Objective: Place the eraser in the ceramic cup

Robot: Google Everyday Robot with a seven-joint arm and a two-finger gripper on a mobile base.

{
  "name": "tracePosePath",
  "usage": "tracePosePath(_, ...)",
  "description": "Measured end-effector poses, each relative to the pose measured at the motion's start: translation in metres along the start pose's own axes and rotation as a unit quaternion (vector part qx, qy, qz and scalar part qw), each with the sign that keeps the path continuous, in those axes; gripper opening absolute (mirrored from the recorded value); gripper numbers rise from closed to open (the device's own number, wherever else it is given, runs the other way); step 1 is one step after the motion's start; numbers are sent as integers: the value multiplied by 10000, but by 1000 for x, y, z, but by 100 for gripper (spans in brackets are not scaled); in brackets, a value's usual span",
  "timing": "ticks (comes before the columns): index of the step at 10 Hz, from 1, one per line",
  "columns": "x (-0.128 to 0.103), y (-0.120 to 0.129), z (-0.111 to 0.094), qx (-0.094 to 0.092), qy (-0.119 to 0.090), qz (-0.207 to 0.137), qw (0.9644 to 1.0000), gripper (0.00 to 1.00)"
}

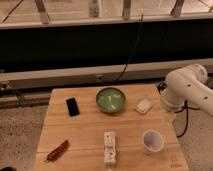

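The eraser (72, 106) is a small flat black block lying on the left part of the wooden table (85, 132). The ceramic cup (152, 141) is a small white round cup with a pale lilac inside, standing upright near the front right. My white arm (187, 87) reaches in from the right. The gripper (167, 118) hangs at the table's right edge, just behind and to the right of the cup and far from the eraser. It holds nothing that I can see.
A green bowl (110, 99) stands at the back middle, with a small white squarish pad (144, 106) to its right. A long white ridged block (110, 147) lies at the front middle. A reddish-brown stick-like object (57, 150) lies at the front left. A black cable (131, 50) hangs behind the table.
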Motion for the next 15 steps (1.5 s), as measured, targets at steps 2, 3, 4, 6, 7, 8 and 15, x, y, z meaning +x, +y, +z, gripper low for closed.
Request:
tracePosePath(2, 0, 0, 0, 0, 0, 0, 10000, 80)
tracePosePath(3, 0, 0, 0, 1, 0, 0, 10000, 80)
tracePosePath(4, 0, 0, 0, 0, 0, 0, 10000, 80)
tracePosePath(6, -1, 0, -1, 6, 10, -7, 10000, 80)
tracePosePath(7, -6, -4, -2, 24, 44, -77, 10000, 80)
tracePosePath(8, -22, -12, -3, 60, 59, -195, 9998, 80)
tracePosePath(15, -110, -42, -10, 181, 244, -866, 9958, 80)
